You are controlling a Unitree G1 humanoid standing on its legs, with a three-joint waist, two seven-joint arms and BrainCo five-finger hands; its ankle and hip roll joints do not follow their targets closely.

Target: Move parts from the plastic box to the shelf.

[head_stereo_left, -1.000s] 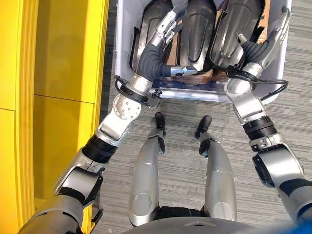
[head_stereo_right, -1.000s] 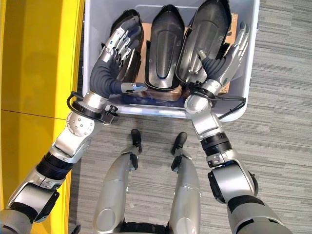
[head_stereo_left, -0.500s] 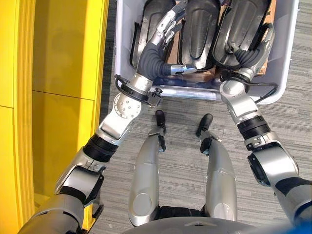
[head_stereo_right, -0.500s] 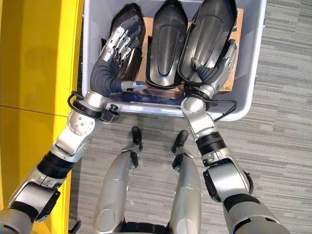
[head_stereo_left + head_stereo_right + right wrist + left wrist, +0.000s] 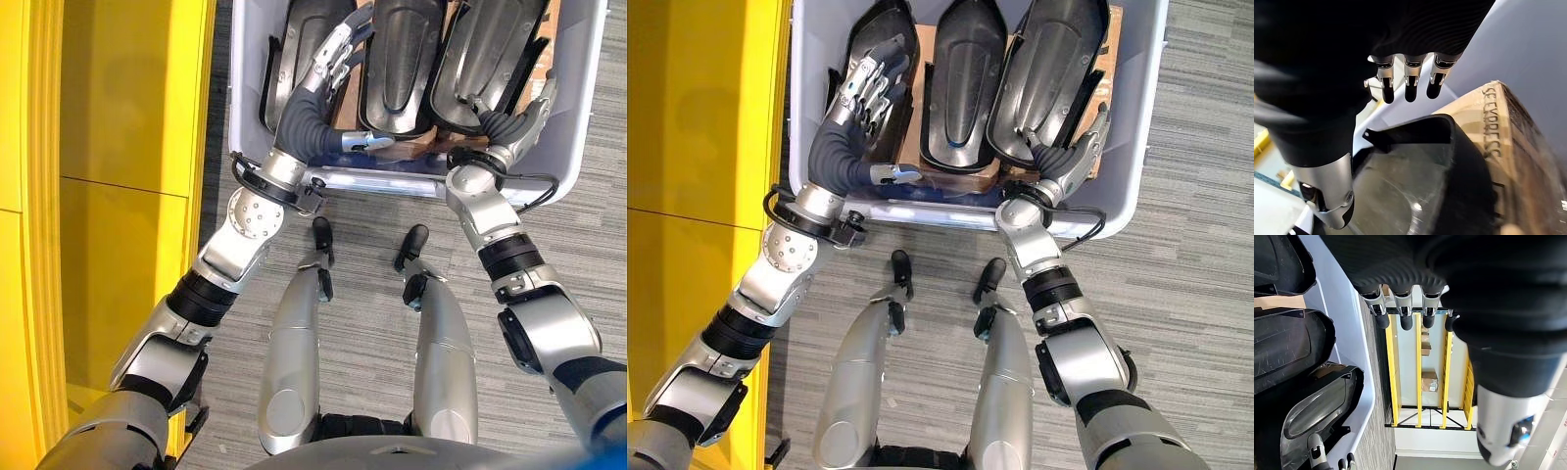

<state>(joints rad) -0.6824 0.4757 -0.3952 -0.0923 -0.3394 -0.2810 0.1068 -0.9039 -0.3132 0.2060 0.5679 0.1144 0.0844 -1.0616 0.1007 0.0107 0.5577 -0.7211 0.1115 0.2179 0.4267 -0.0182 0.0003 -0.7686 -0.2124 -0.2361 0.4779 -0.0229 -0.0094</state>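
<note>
A big yellow shelf point(image 5: 118, 196) stands on the robot's left side, and its edges run out of the picture. Next to it on the grey carpet floor point(image 5: 1195, 294) sits one pale plastic box point(image 5: 1136, 147). The far end of the box is cut off at the top.

Inside the box are three black parts with a hollow, shiny inside. They lie side by side: the left part point(image 5: 872, 59), the middle part point(image 5: 960, 83) and the right part point(image 5: 1053, 69). Their far tips are cut off too. Under them lies a brown cardboard box point(image 5: 1513, 142), mostly hidden by the parts.

The right hand is inside the plastic box, and the left hand is above it. The left hand point(image 5: 867, 83) is over the left part, with its fingers held loose and a little apart. It is hard to see if they touch the part. The right hand point(image 5: 1080, 152) is by the near right edge of the right part, between that part and the box wall. Its fingers are straight and close together, with the thumb on the other side of the part's rim. They do not grip it. All three parts are in the plastic box.
</note>
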